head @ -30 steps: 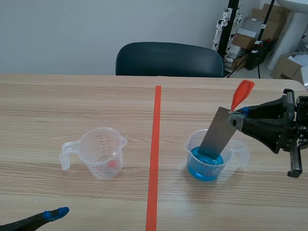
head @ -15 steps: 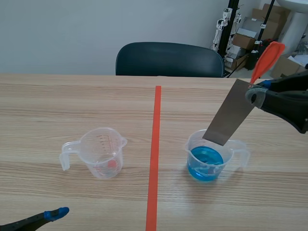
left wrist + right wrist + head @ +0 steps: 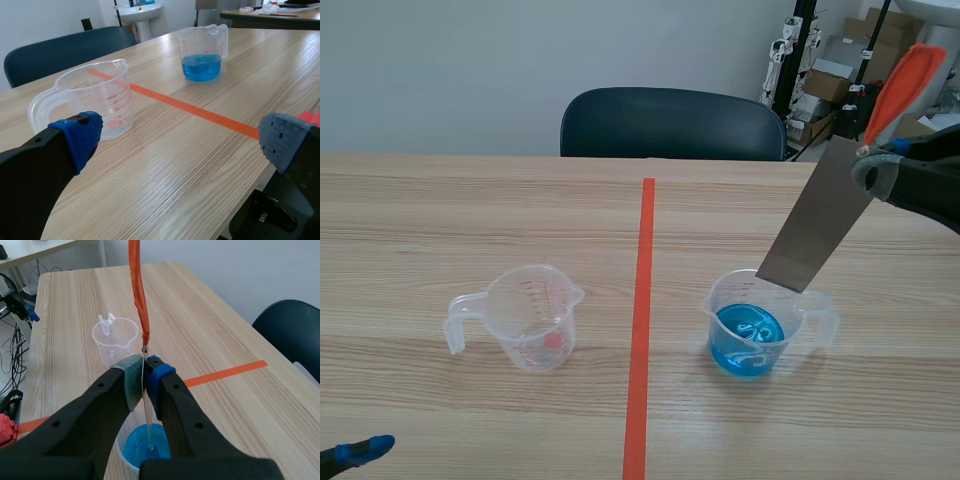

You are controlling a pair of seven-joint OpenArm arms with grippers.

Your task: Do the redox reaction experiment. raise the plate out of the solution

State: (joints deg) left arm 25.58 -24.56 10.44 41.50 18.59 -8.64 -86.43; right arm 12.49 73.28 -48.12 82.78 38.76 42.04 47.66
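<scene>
A grey metal plate (image 3: 817,224) with an orange-red handle (image 3: 903,80) hangs tilted above the clear beaker of blue solution (image 3: 748,337), its lower edge just over the rim. My right gripper (image 3: 875,172) is shut on the plate near the handle. In the right wrist view the thin plate (image 3: 148,415) runs edge-on down from between my pads toward the blue solution (image 3: 146,447), the handle (image 3: 137,282) rising ahead. My left gripper (image 3: 180,137) stands open low over the table's near edge, ahead of it an empty clear measuring cup (image 3: 97,97) and the blue beaker (image 3: 202,52).
An empty measuring cup (image 3: 525,318) with red markings stands left of the orange-red tape line (image 3: 641,318). A dark chair (image 3: 672,123) is behind the table. Boxes and stands sit at the back right.
My right gripper has lifted the plate up and to the right, out of the blue solution. The left fingertip has slid further left, nearly out of the scene view.
</scene>
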